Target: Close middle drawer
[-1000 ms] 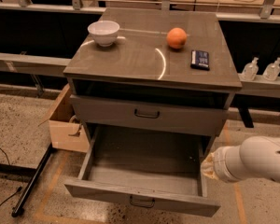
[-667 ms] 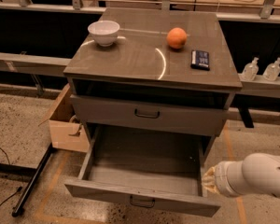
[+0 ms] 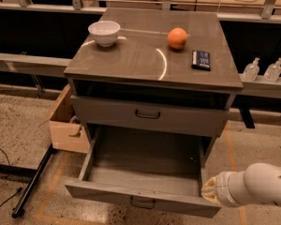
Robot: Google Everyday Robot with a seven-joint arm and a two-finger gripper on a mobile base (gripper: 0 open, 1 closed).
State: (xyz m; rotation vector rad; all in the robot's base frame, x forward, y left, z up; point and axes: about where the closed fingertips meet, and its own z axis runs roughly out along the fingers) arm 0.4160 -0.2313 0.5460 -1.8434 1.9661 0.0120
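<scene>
The middle drawer is pulled far out, in the lower centre of the frame, its inside bare and its dark handle at the bottom edge. The hand comes in from the lower right on a white arm and sits just beside the drawer's right front corner. Whether it is apart or together cannot be told. Above, the top drawer is pushed in. On the table stand a white bowl, an orange and a flat dark object. A cardboard box sits on the floor at the table's left, a black pole lies below it, and two bottles stand on a ledge at the right.
</scene>
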